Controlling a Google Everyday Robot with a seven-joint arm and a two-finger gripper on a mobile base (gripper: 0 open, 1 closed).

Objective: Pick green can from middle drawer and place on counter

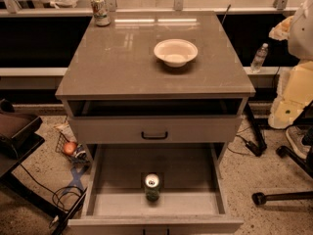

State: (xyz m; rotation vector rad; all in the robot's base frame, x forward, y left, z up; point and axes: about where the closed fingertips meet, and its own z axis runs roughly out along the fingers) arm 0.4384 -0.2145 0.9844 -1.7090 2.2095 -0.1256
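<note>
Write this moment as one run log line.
gripper: in view at right edge | green can: upright in open middle drawer | counter: bowl, pale can

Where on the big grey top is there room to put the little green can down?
The counter is bare along its whole front, between the white bowl and the front edge, and on the left, between the bowl and the pale can in the back-left corner. Only those two spots are taken. The gripper is in view at the right edge.
</note>
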